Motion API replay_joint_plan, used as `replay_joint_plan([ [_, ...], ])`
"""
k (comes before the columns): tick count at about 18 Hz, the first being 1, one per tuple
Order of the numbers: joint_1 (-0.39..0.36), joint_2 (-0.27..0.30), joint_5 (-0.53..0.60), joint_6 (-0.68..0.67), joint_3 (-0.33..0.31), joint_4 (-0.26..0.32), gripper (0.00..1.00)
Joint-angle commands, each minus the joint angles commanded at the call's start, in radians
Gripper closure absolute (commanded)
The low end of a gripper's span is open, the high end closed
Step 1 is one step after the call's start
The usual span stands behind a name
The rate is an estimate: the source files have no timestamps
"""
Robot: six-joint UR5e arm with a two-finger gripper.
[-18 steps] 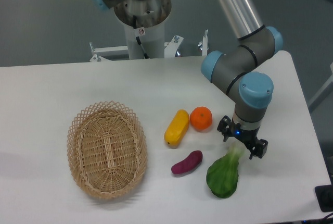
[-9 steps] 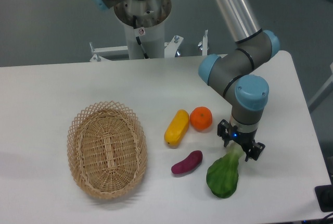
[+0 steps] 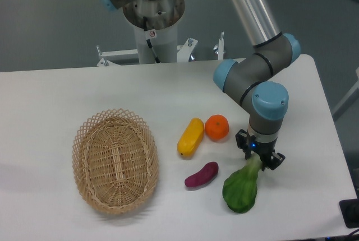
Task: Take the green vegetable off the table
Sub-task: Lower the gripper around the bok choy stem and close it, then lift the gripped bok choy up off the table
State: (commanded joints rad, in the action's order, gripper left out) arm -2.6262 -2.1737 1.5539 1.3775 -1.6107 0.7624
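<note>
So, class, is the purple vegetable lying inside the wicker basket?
No, the purple vegetable lies on the white table, to the right of the wicker basket and apart from it.

Four toy foods (green vegetable point(image 3: 240, 189), orange point(image 3: 217, 127), yellow vegetable point(image 3: 190, 137), purple eggplant point(image 3: 201, 175)), one wicker basket point(image 3: 115, 160), one claw point(image 3: 258, 153).

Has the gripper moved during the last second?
Yes. The gripper lowered slightly, and its jaws drew closer around the pale stalk of the green vegetable.
</note>
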Motion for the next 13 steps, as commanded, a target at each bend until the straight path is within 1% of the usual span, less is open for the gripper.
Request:
replay_joint_plan([
  [4,-0.002,0.008,-0.002,0.011,0.006,-0.002,0.64],
  [8,-0.009,0.014,-0.006,0.011,0.037,-0.002,0.64],
  [10,-0.011,0.031,-0.012,0.0,0.06,0.002,0.64],
  [13,-0.015,0.083,-0.034,-0.002,0.074,0.006,0.64],
])
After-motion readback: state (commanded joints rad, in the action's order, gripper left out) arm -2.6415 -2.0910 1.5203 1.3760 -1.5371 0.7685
